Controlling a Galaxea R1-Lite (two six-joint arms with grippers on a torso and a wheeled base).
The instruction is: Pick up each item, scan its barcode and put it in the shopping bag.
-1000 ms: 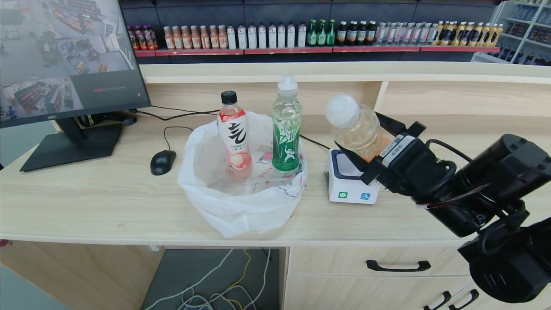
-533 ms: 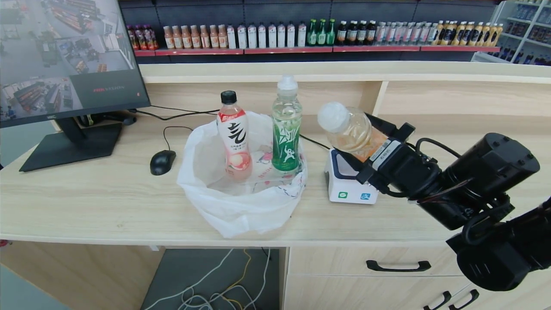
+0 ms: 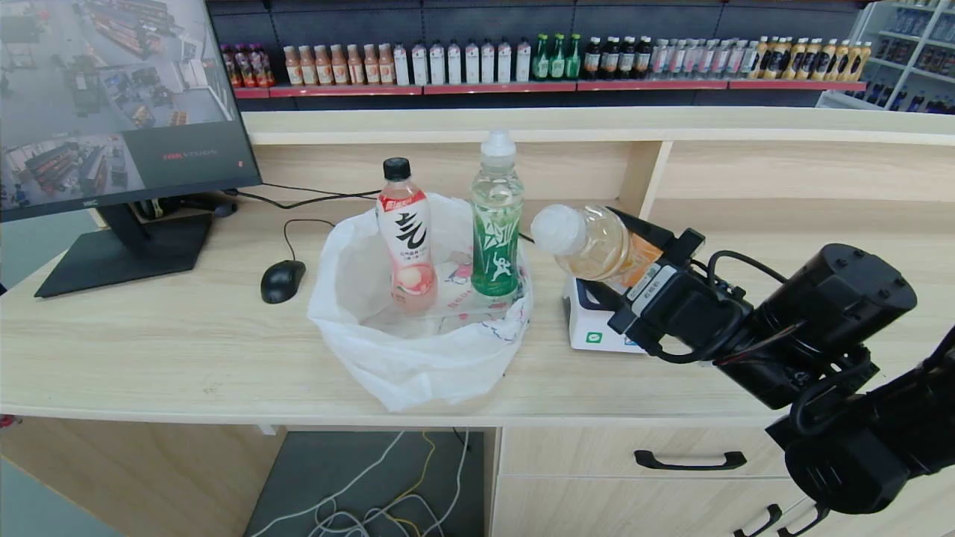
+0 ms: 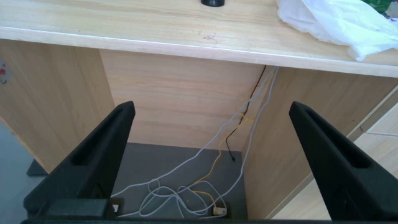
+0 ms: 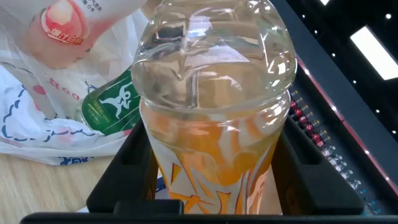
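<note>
My right pincer (image 3: 639,258) has carried the clear plastic bottle with the orange label and white cap (image 3: 593,242) lower and closer to the white plastic shopping bag (image 3: 418,358). The bottle has tipped from steeply slanted to almost level, and its cap now sits just beside the bag's rim.

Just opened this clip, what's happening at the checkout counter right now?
The robot's right tool is shut on an orange-labelled bottle, held tilted over the white scanner with its cap pointing toward the shopping bag. A pink-labelled bottle and a green-labelled bottle stand upright in the bag on the counter. The left tool hangs open just past the counter's front edge, holding nothing. So two items are bagged; the third is at the scanner.
</note>
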